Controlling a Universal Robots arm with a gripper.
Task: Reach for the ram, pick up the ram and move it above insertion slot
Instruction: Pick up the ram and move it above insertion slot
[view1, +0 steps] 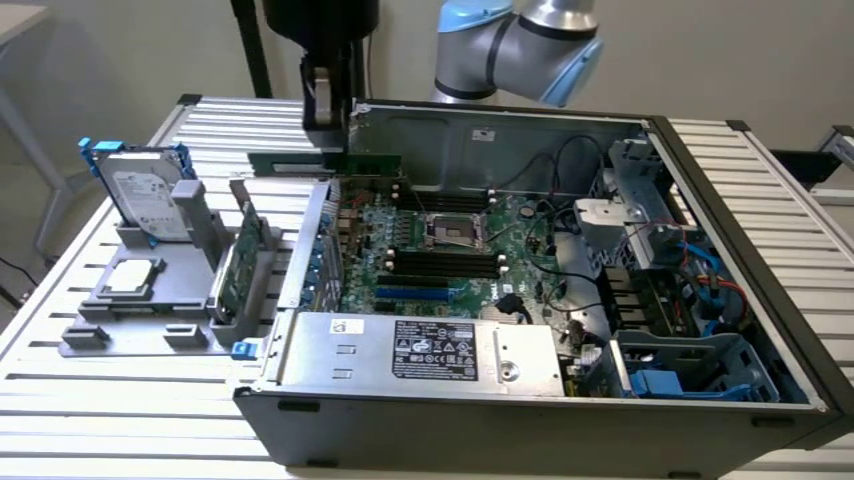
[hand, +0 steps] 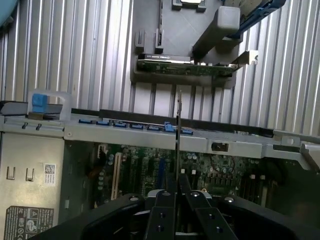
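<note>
The thin green circuit-board ram stick (hand: 178, 130) is clamped edge-on between the black gripper's (hand: 177, 200) narrowed jaws, held level above the open grey PC case's (view1: 534, 410) rear-left edge, prob. for alignment w/ the black motherboard slots (view1: 441, 262). Ribbed aluminium table (view1: 120, 400) underneath; plain wall (view1: 747, 60) behind.
</note>
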